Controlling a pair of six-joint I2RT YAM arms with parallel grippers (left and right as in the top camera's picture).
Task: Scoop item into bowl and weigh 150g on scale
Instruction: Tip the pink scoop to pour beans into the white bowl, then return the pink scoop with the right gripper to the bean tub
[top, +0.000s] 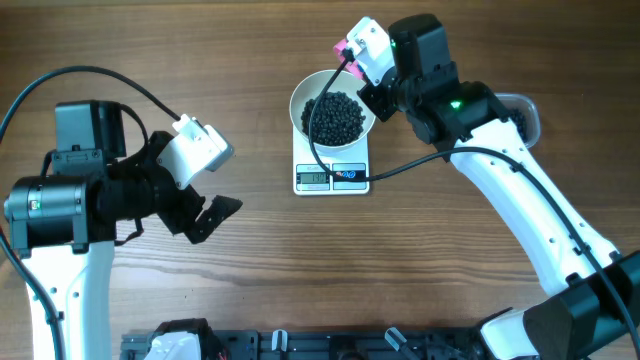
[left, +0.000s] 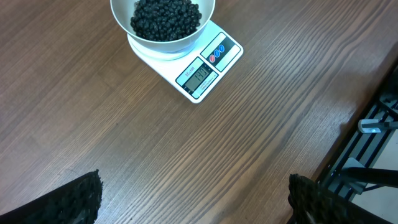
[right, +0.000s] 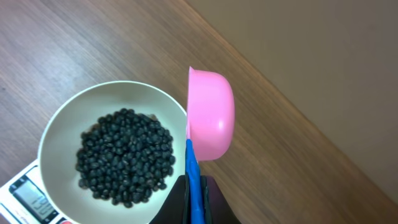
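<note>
The white bowl (top: 298, 98) stands on the white scale (top: 332, 177) and holds a heap of the black bead-like item (top: 334, 117). My right gripper (right: 194, 186) is shut on the blue handle (right: 193, 171) of a pink scoop (right: 211, 115). The scoop is tipped on its side at the bowl's rim (right: 56, 130), beside the item (right: 124, 158), and its inside is hidden. In the overhead view the scoop (top: 343, 48) pokes out at the bowl's far rim. My left gripper (top: 200, 215) hangs open over bare table, left of the scale (left: 205, 68) and well short of the bowl (left: 163, 45).
A clear tub (top: 522, 110) peeks out behind the right arm. A black rail (top: 330, 345) runs along the near table edge, and shows at the right of the left wrist view (left: 373, 143). The table's far edge (right: 280, 93) lies just beyond the scoop.
</note>
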